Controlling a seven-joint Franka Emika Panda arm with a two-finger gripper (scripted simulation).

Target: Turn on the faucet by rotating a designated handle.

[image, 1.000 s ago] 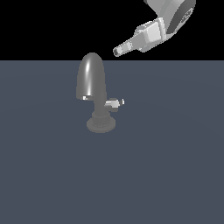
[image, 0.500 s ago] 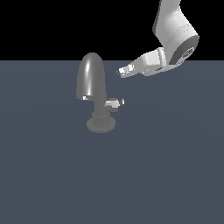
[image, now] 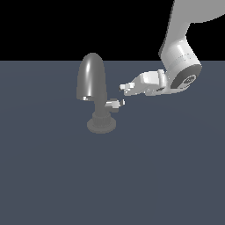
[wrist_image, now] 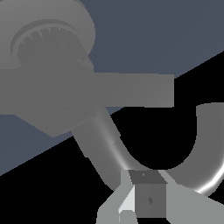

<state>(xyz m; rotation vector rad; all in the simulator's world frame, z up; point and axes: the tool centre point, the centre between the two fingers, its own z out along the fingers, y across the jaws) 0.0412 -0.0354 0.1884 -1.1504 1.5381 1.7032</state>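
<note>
Across the lower half of the exterior view, the grey table [image: 110, 184] lies bare. Left of centre stands the faucet [image: 93, 83], its domed spout rising from a stepped base. From its stem the handle [image: 113, 104] juts toward the frame's right, free to be pushed. Just above and right of it, not touching, hovers the gripper [image: 124, 89], aimed sideways at the lever, likely to nudge it round. Whether its jaws are parted cannot be told; nothing is held.
</note>
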